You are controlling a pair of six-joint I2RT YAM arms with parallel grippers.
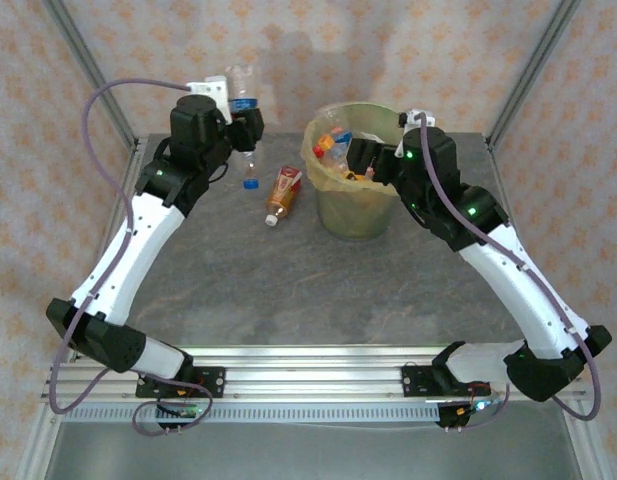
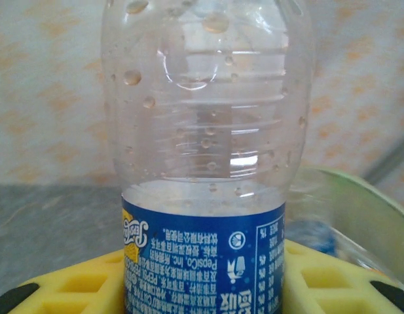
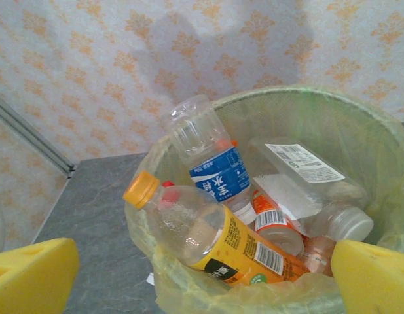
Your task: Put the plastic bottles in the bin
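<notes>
My left gripper [image 1: 246, 126] is shut on a clear plastic bottle [image 1: 243, 85] with a blue label, held upright and upside down above the table's back left. Its neck points down toward a blue cap [image 1: 250, 183]. In the left wrist view the yellow pads [image 2: 77, 288] press both sides of that bottle [image 2: 205, 131]. Another bottle [image 1: 282, 193] with an orange label lies on the table beside the bin [image 1: 353, 212]. My right gripper [image 1: 360, 158] hangs open over the bin's rim [image 3: 306, 98]. Below it lie several bottles, among them an orange-capped one [image 3: 221, 239] and a blue-labelled one [image 3: 218, 173].
The grey table [image 1: 288, 290] is walled by patterned panels and metal frame posts [image 1: 83, 60]. The bin's yellowish bag [image 3: 208, 294] folds over its rim. A metal rail [image 1: 308, 385] carries both arm bases at the near edge.
</notes>
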